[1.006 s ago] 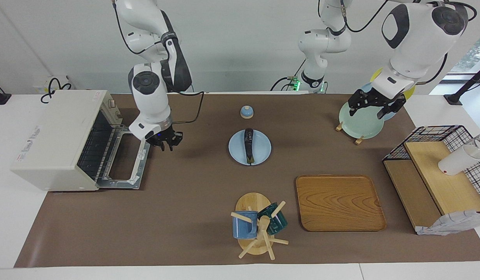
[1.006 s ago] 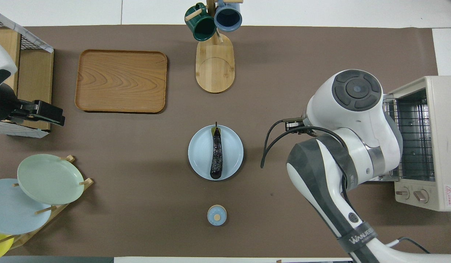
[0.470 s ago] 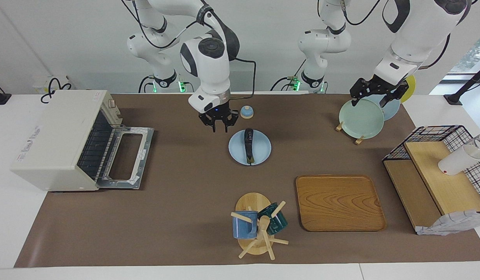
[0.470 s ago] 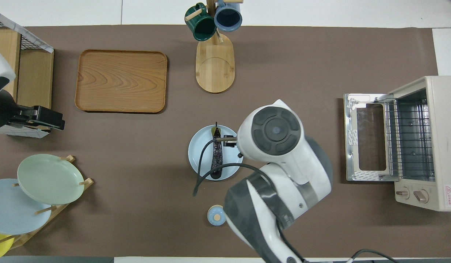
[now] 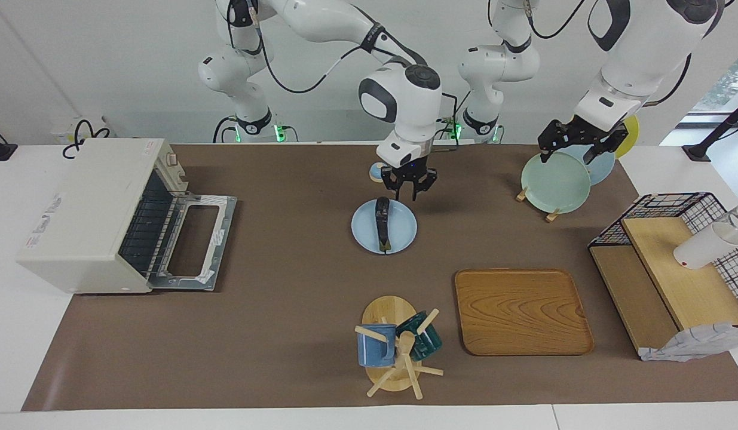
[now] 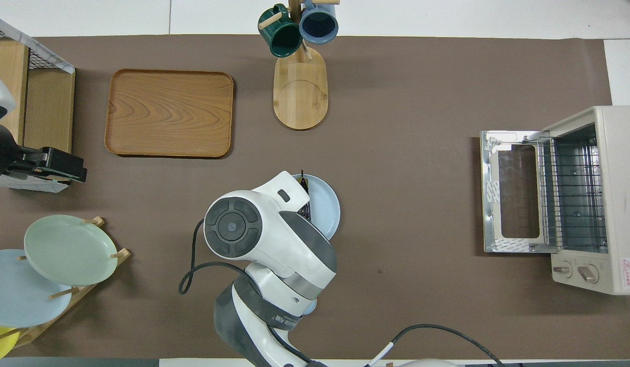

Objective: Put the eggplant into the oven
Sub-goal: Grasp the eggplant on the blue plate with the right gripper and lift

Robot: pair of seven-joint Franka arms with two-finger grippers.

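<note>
My right gripper, fingers spread and empty, hangs over the plate's rim. The eggplant lies on it about in the middle, long axis pointing away from me.

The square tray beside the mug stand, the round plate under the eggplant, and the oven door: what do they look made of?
The square brown tray looks like wood with a smooth satin finish, given its curved grain lines. The round pale blue plate looks like glazed ceramic or melamine; its even, softly shiny surface leaves that open. The off-white oven's open door seems a bare metal frame around see-through glass.
</note>
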